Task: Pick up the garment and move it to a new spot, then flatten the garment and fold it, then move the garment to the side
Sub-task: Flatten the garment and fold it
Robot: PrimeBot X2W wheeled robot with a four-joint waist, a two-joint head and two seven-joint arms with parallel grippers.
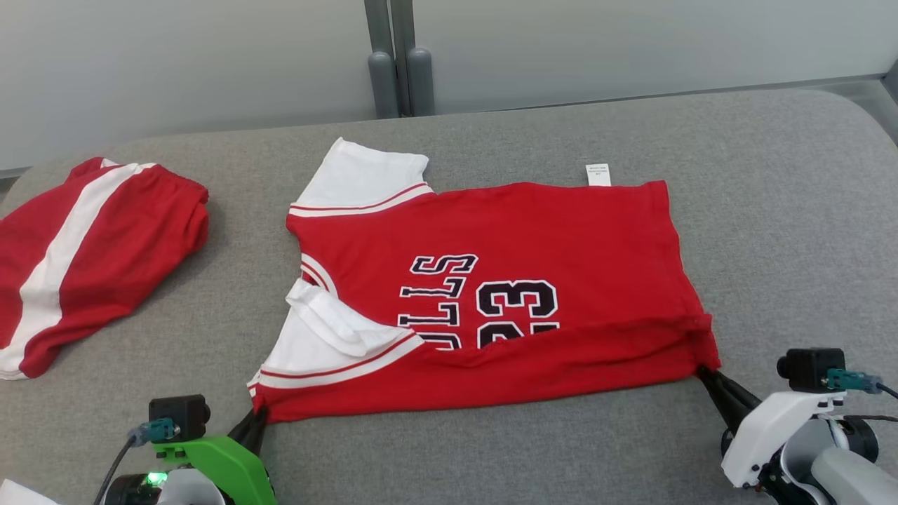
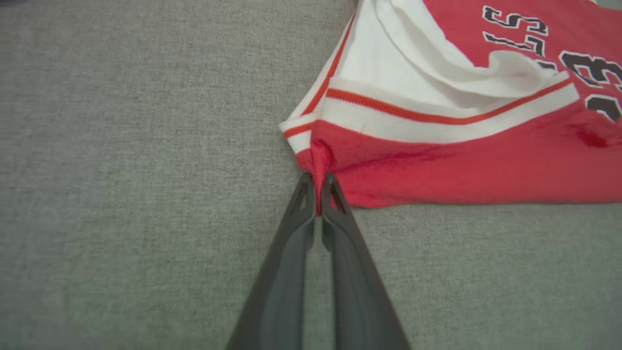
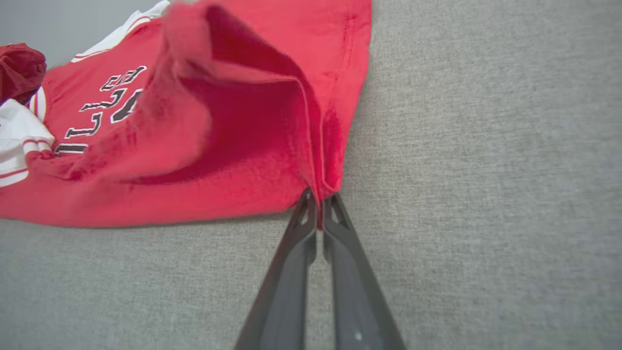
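The garment (image 1: 519, 280) is a red jersey with white sleeves and black lettering, lying sideways on the grey table (image 1: 491, 456), its near long edge folded up over the lettering. My left gripper (image 1: 258, 415) is shut on the garment's near left corner (image 2: 318, 160), just below the white sleeve trim. At the near right corner (image 3: 325, 175), my right gripper (image 1: 705, 373) is shut on the red hem, which stands lifted and folded over. In the wrist views the left gripper (image 2: 318, 182) and the right gripper (image 3: 319, 201) each pinch red cloth between their tips.
Red shorts with a white stripe (image 1: 84, 252) lie bunched at the table's left edge. A grey wall with a vertical post (image 1: 396, 63) rises behind the table. Bare grey surface lies to the right of the jersey (image 1: 793, 231) and along the near edge.
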